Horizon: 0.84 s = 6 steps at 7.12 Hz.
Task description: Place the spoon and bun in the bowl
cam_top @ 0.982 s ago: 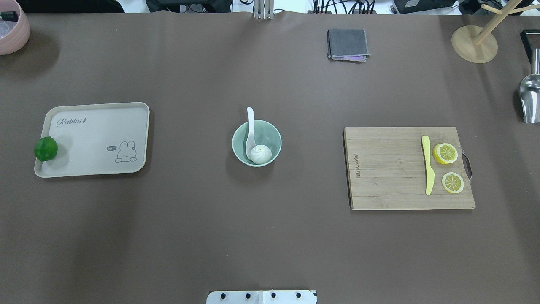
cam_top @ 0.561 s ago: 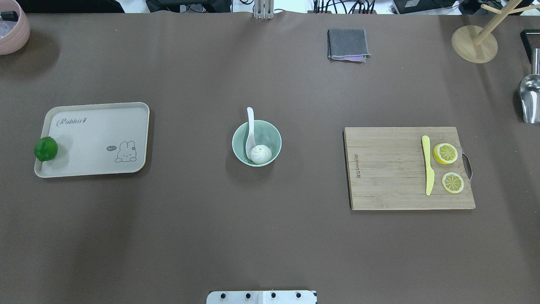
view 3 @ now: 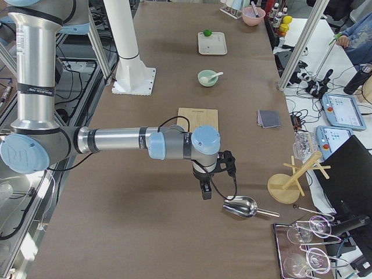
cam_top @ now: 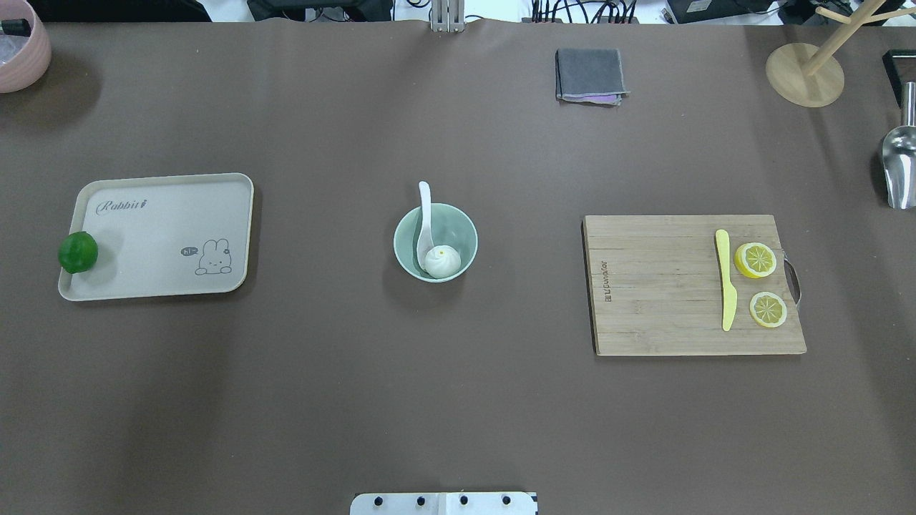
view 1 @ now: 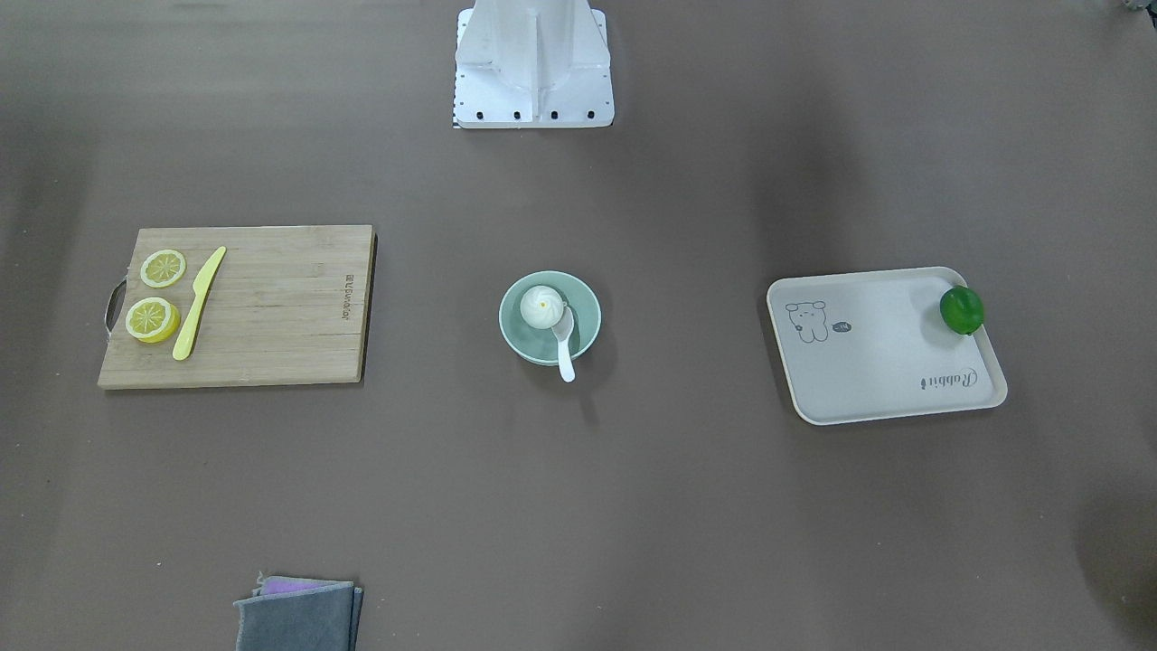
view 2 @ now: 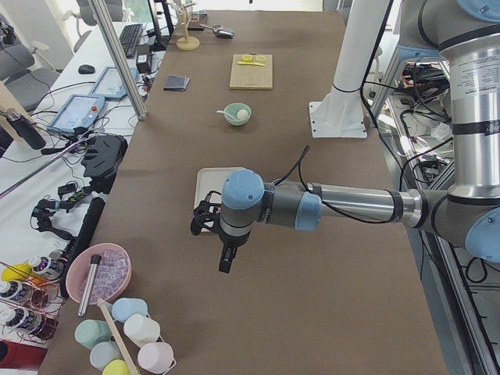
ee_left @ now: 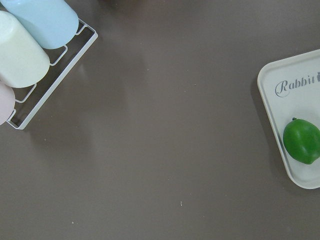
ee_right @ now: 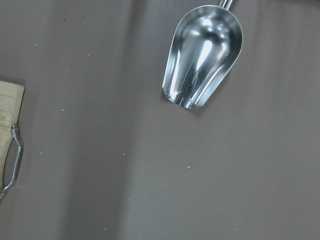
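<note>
Overhead exterior: nothing's budged lately, spoon and bun sit in the bowl mid-frame, so it looks done. Can't tell whether the left gripper or right gripper is open.

The bowl, pale mint green and round, stands upright at the middle of the desk. Inside it the bun, white with a swirled top and a small yellow dot, rests against the wall at 6 o'clock in the overhead view. The white spoon lies tilted, scoop down in the bowl and touching the bun's 10 o'clock side, handle poking over the rim at 11 o'clock
</note>
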{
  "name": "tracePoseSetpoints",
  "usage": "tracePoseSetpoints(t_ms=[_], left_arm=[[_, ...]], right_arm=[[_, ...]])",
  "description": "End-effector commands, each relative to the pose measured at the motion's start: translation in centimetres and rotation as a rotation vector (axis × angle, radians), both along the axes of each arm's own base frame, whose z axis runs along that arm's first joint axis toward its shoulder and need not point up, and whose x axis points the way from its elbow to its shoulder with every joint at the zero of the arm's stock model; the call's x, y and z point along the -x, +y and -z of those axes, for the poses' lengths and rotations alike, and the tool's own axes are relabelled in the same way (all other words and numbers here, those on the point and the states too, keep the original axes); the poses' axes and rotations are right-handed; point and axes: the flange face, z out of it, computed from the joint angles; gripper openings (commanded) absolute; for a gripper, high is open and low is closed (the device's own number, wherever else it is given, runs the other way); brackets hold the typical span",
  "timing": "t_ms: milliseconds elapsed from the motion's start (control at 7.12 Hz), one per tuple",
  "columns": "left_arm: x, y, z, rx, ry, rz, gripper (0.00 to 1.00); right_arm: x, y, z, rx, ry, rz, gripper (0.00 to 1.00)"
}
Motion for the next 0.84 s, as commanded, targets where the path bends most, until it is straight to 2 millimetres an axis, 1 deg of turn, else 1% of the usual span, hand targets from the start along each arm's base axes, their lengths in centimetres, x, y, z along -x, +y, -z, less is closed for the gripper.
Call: tracePoseSetpoints(t_ms=[0,421,561,702], left_arm=[[0.0,0.1,-0.5,0.007,0.002,0.003,0.98],[-0.1,-0.2,-0.4,0.015,0.004,0.011,0.98],[-0.3,-0.8,0.2,-0.014,-0.004,0.010,0.98],[-0.4,-1.2,-0.4,-0.050,-0.002,0.014,0.98]], right_arm=[[0.0,0.1,-0.2,0.005,0.000,-0.001,1.00],[0.0,0.0,-0.2,-0.014,-0.001,0.001,1.00],[0.0,0.0,-0.3,-0.013,0.001,0.000,1.00],[0.0,0.0,-0.2,-0.009,0.000,-0.005,1.00]])
